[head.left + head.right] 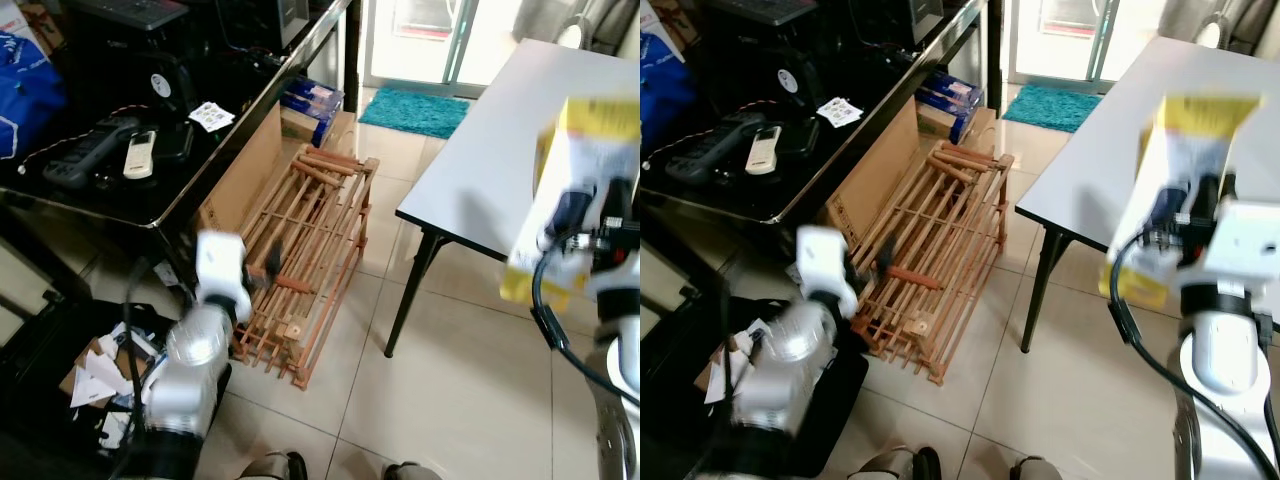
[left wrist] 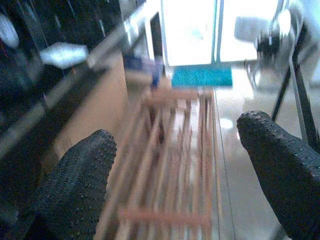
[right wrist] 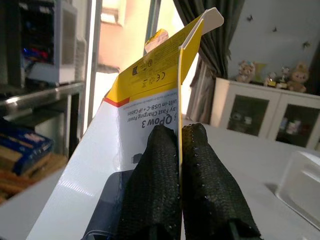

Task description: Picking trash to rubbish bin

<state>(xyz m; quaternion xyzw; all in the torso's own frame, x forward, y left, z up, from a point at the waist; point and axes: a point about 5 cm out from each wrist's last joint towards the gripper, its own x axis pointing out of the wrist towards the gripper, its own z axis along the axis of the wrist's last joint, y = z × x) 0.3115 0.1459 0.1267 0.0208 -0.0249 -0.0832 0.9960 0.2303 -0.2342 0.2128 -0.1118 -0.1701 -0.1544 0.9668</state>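
Pinching one yellow-and-white carton [image 3: 145,120] between its two black fingers [image 3: 155,185], the right gripper [image 3: 179,150] is showing printed lettering on the carton in the right wrist view. From the head views, that carton is hanging at the right over one white table [image 1: 480,170], while one black bin [image 1: 40,350] with paper scraps is sitting at the near left. Across the left wrist view, the left gripper [image 2: 175,175] is holding its fingers wide apart before one wooden rack [image 2: 170,165].
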